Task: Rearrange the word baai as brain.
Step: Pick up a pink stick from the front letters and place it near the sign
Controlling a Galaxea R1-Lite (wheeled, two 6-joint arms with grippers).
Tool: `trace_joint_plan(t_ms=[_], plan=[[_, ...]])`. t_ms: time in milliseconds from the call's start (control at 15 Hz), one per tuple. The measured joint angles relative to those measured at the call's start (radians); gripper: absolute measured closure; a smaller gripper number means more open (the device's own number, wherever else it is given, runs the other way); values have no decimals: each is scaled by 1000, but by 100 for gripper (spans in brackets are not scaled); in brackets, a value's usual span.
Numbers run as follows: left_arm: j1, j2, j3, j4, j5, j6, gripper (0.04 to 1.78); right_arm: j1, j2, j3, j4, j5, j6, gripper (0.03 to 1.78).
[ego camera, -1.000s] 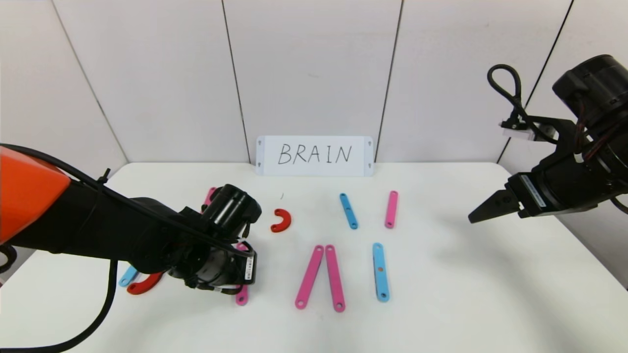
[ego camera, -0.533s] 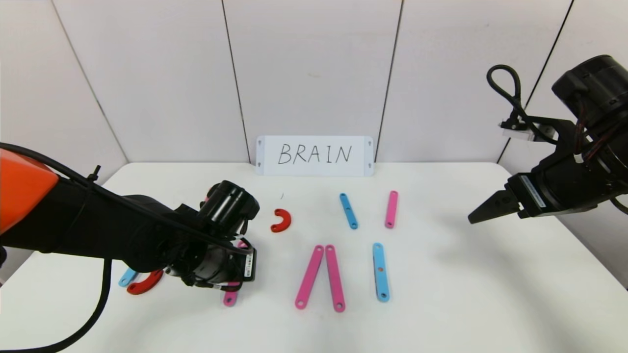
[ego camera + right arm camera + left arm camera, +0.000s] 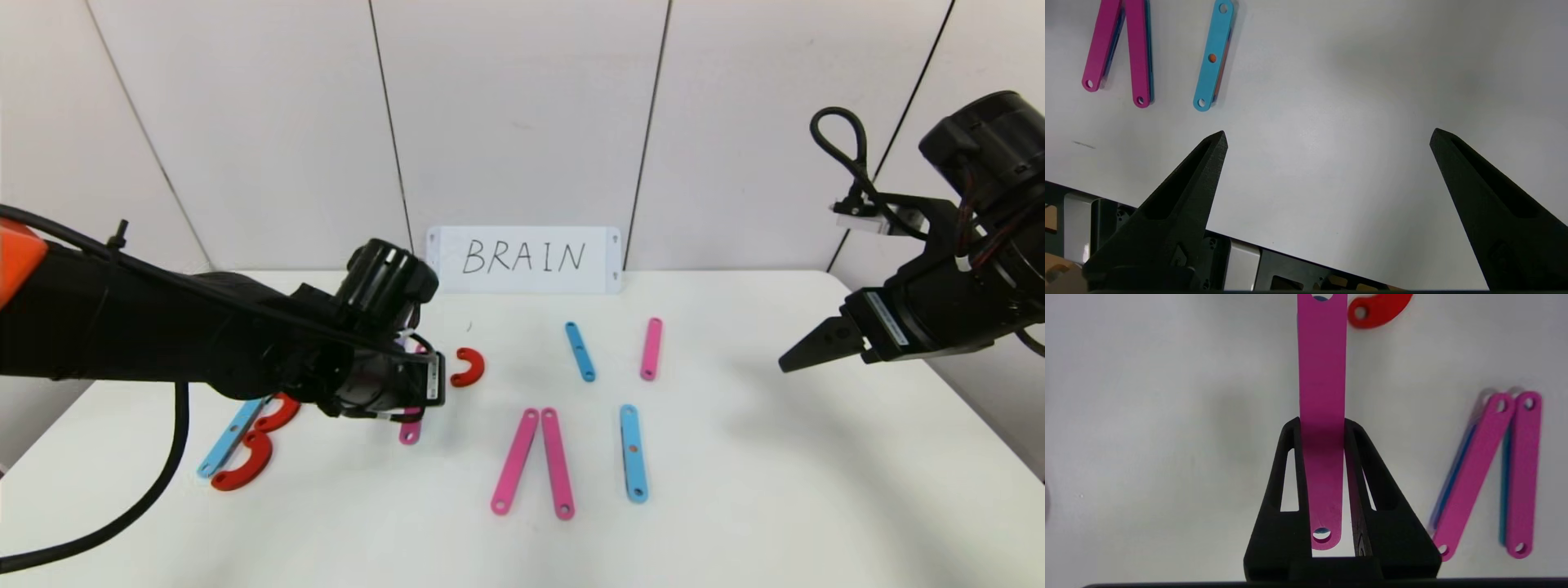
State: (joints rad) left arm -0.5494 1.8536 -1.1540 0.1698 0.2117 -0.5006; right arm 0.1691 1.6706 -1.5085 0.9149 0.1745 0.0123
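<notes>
The letters lie as flat bars on the white table (image 3: 735,490). My left gripper (image 3: 414,406) is shut on a pink bar (image 3: 1322,375), held lengthwise between the fingers; the bar's end (image 3: 408,431) sticks out under the gripper. A red C piece (image 3: 468,367) lies just beyond it, also in the left wrist view (image 3: 1378,310). At the left lie a blue bar (image 3: 231,437) and two red C pieces (image 3: 243,467). Two pink bars (image 3: 535,461) form a narrow V at the centre. My right gripper (image 3: 804,351) hangs open and empty over the right side.
A white card with handwritten BRAIN (image 3: 522,259) stands against the back wall. A blue bar (image 3: 580,351), a pink bar (image 3: 651,349) and a longer blue bar (image 3: 633,452) lie right of centre. The table's near edge shows in the right wrist view (image 3: 1290,249).
My left gripper has moved toward the back and a little right with the pink bar in it, uncovering the blue bar and red C pieces at the left. The right arm has not moved.
</notes>
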Motion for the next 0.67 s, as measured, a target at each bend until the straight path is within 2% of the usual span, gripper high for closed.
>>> trace_joint_plan(t_ms=[267, 667], plan=[[-5, 31, -89, -8, -6, 85, 152, 0, 6, 2, -7, 4, 0, 7], [-5, 196, -342, -3, -14, 140, 152, -11, 13, 49, -130, -2, 0, 7]])
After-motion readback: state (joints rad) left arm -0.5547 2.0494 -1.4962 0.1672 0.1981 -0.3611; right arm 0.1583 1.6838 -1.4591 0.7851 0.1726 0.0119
